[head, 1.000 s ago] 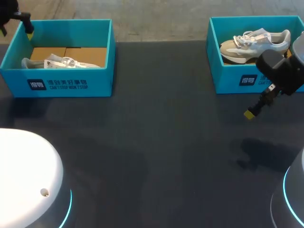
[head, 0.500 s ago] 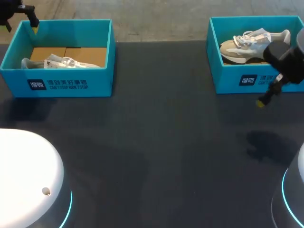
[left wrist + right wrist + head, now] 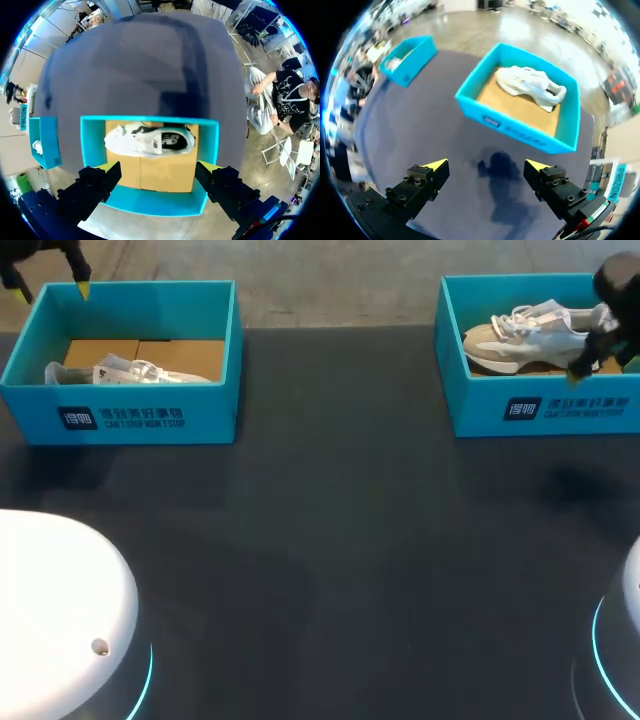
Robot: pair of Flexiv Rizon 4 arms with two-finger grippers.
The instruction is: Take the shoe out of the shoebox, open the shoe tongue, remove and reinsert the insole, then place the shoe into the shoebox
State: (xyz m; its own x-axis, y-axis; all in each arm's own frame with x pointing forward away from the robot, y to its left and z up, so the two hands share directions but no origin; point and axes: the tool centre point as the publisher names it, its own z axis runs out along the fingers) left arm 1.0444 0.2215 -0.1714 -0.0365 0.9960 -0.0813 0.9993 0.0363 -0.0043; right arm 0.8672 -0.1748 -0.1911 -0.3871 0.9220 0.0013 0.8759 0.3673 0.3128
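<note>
Our left gripper (image 3: pixel 159 167) hangs spread and empty above the left shoebox (image 3: pixel 150 205). Our right gripper (image 3: pixel 486 164) gapes empty too.

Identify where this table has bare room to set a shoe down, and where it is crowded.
Bare: the table between the left shoebox and right shoebox, and the wide stretch in front of both. Crowded: the right shoebox, where its shoe lies and the right end effector hangs close.
</note>
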